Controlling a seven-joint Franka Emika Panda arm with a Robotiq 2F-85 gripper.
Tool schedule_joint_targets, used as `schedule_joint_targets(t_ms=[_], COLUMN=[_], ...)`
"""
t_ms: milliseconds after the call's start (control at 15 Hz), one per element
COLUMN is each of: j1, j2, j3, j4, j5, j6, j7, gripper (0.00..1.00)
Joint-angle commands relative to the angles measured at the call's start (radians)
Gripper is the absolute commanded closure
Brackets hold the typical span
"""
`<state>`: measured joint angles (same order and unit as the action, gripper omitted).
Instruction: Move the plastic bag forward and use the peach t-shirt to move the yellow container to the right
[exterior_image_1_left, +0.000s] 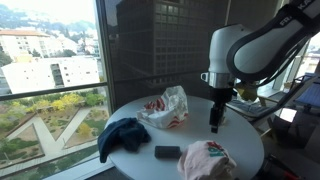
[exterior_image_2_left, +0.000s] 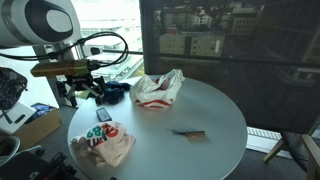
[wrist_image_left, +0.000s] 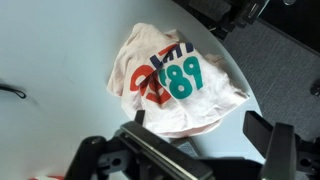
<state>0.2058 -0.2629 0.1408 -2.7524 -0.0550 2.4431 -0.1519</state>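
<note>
With jaws spread and empty, I hover the gripper (exterior_image_1_left: 216, 122) over the table (exterior_image_1_left: 245, 140), the peach t-shirt (wrist_image_left: 175, 85) crumpled just beneath and ahead of it and the plastic bag (exterior_image_1_left: 165, 107) off to its side, likely lining up a grab; no yellow container shows.

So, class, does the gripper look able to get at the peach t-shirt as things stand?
Probably yes. The gripper hangs open over the table, and the t-shirt lies uncovered just ahead of it in the wrist view, with nothing between them.
</note>
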Motion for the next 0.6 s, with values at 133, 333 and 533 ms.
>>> schedule_joint_targets(t_ms=[133,333,533], j1=[-0.005,-0.007,-0.011], j2=[0.137,0.218,0.304], j3=[0.009,0.018,0.023], j4=[-0.003,-0.005,-0.006], j5=[0.008,-0.024,-0.098], j6=[0.083,0.151,0.252], j7=[0.026,0.031,0.087], gripper=[0.00,0.00,0.00])
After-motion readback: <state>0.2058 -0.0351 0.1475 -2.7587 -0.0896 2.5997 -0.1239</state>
